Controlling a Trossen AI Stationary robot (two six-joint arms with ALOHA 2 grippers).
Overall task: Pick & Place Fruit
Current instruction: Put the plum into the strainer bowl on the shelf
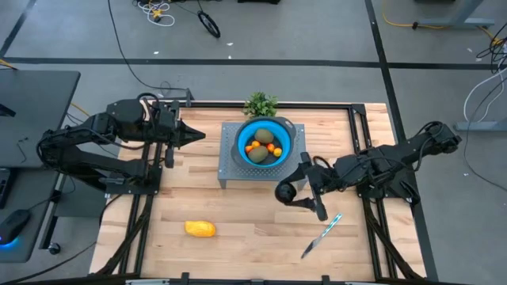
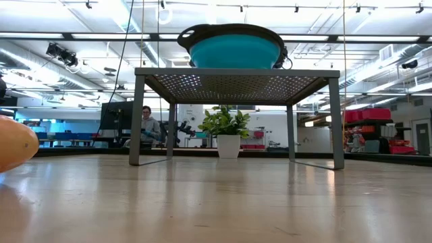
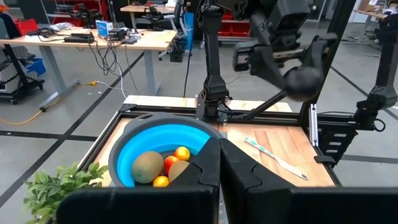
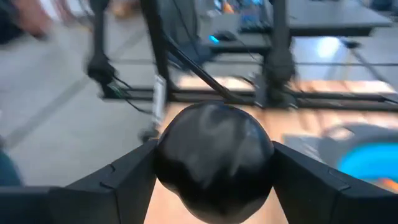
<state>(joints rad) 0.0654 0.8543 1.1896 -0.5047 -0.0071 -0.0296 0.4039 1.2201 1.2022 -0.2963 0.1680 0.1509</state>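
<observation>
From overhead I have the right gripper (image 1: pixel 290 192) just right of centre frame, below and to the right of the blue bowl (image 1: pixel 245 136), its fingers spread wide and clamped on the near-black round fruit (image 1: pixel 286 192). My right wrist camera confirms it: the dark ball (image 4: pixel 213 158) fills the middle of the picture, pressed between both fingers (image 4: pixel 121 180).

The bowl sits on a grey perforated stand (image 1: pixel 228 168) at the centre top of the wooden table (image 1: pixel 253 237). Inside it I see two olive-brown ovals (image 1: pixel 260 138) and several tiny orange pieces (image 1: pixel 276 150); the exact count of orange ones I can't make out from here.

The larger yellow-orange oblong (image 1: pixel 200 229) lies alone on the table at lower left of centre, well apart from the stand. In the low view it shows at the far left edge (image 2: pixel 15 143).

The left gripper (image 1: pixel 198 134) waits at the left of the bowl, fingers closed together on nothing.

A knife with a light-blue handle (image 1: pixel 321 235) lies on the table at lower right, just below the right gripper. A green plant sprig (image 1: pixel 261 104) sits directly above the bowl.
</observation>
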